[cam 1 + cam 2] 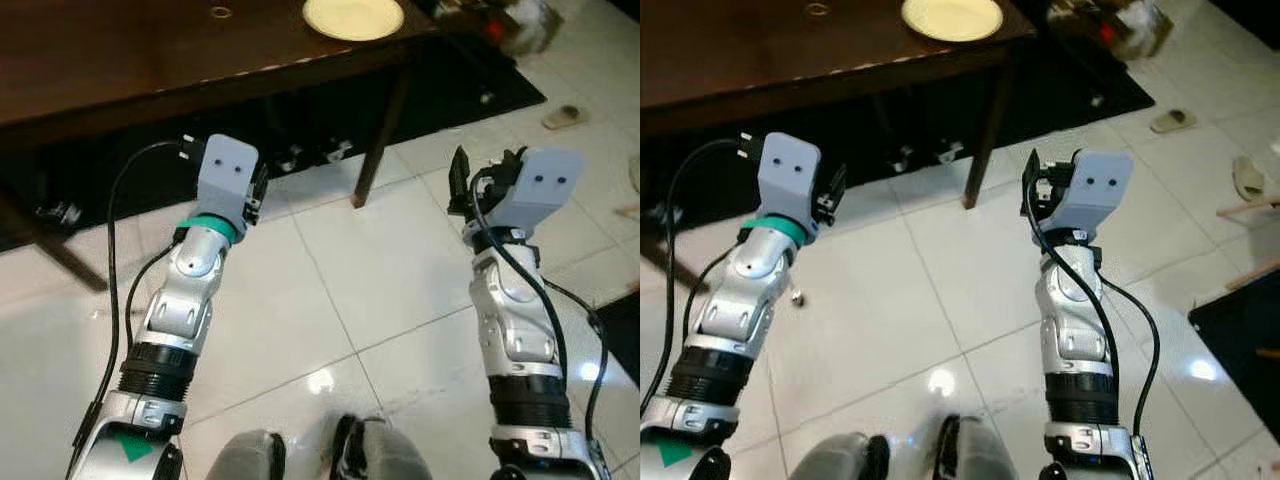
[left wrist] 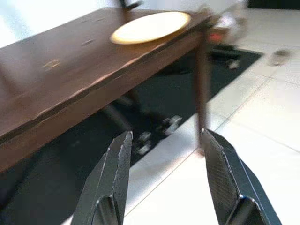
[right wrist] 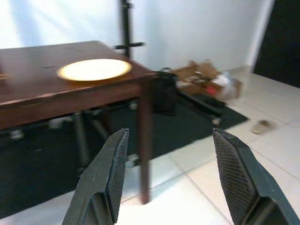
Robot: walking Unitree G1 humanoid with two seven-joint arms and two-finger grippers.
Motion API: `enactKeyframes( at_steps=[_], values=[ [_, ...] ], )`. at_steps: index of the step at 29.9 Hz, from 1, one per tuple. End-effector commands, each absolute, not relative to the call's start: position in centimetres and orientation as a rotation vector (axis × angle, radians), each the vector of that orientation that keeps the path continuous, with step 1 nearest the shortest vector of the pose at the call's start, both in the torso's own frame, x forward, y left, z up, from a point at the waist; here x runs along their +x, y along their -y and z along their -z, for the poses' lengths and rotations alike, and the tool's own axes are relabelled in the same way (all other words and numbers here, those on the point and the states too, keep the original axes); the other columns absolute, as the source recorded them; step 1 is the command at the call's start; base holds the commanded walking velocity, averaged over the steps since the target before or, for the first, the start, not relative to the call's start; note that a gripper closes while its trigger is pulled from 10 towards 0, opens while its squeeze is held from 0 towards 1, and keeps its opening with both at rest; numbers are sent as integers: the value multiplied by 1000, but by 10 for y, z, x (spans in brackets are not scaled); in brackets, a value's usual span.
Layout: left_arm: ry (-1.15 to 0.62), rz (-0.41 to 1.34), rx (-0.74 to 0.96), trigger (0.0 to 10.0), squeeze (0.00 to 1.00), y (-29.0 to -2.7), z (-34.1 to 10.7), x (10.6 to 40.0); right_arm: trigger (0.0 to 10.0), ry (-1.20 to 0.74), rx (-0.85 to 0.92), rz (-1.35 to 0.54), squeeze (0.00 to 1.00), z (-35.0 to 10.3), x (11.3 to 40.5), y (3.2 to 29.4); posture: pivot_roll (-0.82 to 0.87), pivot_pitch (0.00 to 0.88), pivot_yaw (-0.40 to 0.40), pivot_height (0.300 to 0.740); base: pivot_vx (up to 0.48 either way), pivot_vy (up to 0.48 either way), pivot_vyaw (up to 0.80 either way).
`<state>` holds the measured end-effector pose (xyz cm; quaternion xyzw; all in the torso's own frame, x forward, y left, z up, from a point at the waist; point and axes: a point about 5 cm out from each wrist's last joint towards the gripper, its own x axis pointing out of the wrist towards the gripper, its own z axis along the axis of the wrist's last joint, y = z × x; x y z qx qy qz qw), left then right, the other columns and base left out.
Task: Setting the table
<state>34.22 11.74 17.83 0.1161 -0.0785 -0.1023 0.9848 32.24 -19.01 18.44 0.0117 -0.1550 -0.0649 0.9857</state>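
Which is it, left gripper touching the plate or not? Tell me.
Apart. The left wrist view shows the left gripper open over the floor, short of the table, with the plate far beyond its fingertips.

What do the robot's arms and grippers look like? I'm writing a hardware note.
Both arms are silver with black ribbed collars and loose black cables. Each wrist carries a pale grey box with two small dots. The left gripper and right gripper each have two long black fingers. A green band rings the left wrist.

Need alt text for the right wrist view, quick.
The right pincer is open and holds nothing, aimed at a dark wooden table with a pale yellow plate near its corner. Beyond the table leg lie a black mat, white tiles and a cluttered cardboard box.
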Motion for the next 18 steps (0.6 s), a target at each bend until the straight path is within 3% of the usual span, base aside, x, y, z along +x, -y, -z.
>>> enactKeyframes(
  at_steps=[1,6,13,18],
  values=[
    [148,234,242,10000,0,-112,-174,340,10000,302,25,160,0,-182,320,197,156,110,33,740,480,0,-800],
    [149,237,242,10000,0,-111,-174,340,10000,307,23,163,0,-183,320,197,157,111,34,740,480,0,-800],
    [156,228,245,10000,0,-112,-176,341,10000,319,24,147,0,-185,321,195,157,113,34,740,480,0,0],
    [183,192,262,10000,0,-114,-179,341,10000,346,50,31,0,-192,320,182,157,114,33,740,480,0,0]
  ],
)
